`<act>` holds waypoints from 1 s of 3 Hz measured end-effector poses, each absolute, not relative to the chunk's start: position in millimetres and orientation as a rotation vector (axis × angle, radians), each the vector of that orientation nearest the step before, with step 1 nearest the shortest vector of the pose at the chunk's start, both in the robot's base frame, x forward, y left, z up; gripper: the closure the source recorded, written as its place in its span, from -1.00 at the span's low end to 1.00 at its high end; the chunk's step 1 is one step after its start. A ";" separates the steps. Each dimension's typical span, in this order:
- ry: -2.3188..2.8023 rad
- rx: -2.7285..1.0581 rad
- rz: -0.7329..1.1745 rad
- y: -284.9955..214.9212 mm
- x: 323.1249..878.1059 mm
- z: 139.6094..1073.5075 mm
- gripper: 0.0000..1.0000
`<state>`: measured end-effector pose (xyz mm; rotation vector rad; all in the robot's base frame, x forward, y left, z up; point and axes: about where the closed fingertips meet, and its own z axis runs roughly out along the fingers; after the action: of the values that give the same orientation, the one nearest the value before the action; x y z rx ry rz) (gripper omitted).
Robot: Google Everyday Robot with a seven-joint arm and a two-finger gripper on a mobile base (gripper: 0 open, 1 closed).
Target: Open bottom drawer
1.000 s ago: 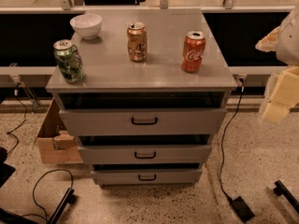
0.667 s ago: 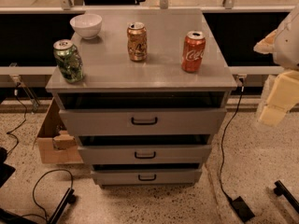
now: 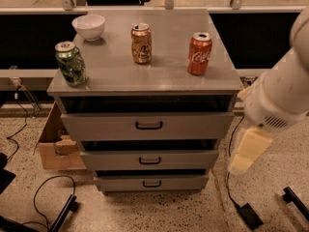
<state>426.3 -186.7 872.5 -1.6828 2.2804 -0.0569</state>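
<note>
Camera view, looking down from the front at a grey metal cabinet with three drawers, standing on a speckled floor.

On the cabinet's flat top, four things, all upright and well apart:
- white bowl at the back left corner
- green can near the front left edge
- gold-brown can near the middle
- red cola can to the right of the middle

Below the top, three grey drawer fronts stacked, each narrower and shallower than the one above and each with a small black bar handle at its centre. Top drawer widest and tallest, then middle drawer. Bottom drawer lowest, just above the floor, with its handle untouched. A dark slit above each front. No inside of the bottom drawer showing.

At the right edge, a thick white arm reaching down from the upper right corner. Hanging below it, the cream-coloured hand, beside the cabinet's right side at the height of the middle drawer, apart from every handle and holding nothing visible. Fingers spread wide apart.

Left of the cabinet, an open cardboard box on the floor. Black cables looping over the floor at the lower left, and another black cable at the lower right.
</note>
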 end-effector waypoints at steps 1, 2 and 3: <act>2.351 -1.663 -0.042 -174.0 427.7 786.4 -1.00; 2.437 -1.765 -0.064 -163.6 424.4 692.5 -1.00; 2.501 -1.879 -0.093 -160.7 427.9 614.0 -1.00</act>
<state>427.9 -160.7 614.0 -1.8790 2.5010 -0.0933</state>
